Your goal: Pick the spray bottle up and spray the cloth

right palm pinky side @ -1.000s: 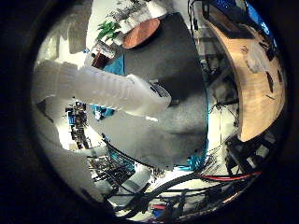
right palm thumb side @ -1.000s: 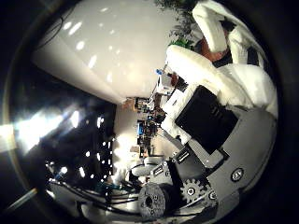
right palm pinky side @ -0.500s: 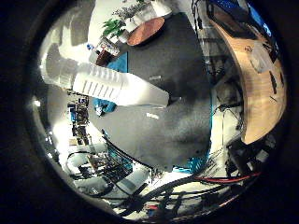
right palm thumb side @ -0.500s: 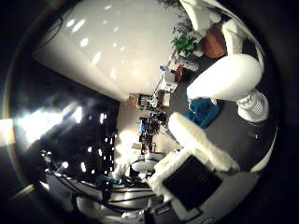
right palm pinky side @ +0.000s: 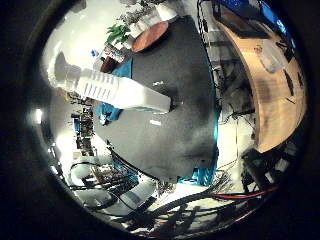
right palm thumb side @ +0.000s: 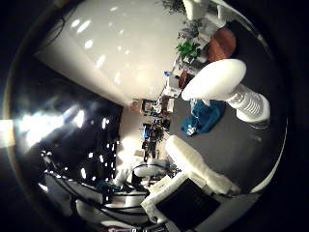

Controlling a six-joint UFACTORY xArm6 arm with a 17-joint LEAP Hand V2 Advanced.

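Note:
The white spray bottle stands upright on the dark grey table, clear of my hand. Its rounded head and ribbed neck also show in the thumb side view. The teal cloth lies crumpled on the table right beside the bottle, partly behind it. My right hand shows only at the edge of the thumb side view, as one white finger stretched out fairly straight over a black and white part. It touches nothing, and a stretch of bare table separates it from the bottle.
A curved wooden desk runs along one side of the table. Past the table's far end stand a round brown table and a green plant. Cluttered equipment and racks fill the room behind the cloth.
The bottle fills a little less of the little finger side view than before, so the palm has drawn back from it. The fingers that crowded the thumb side view one second ago have spread away.

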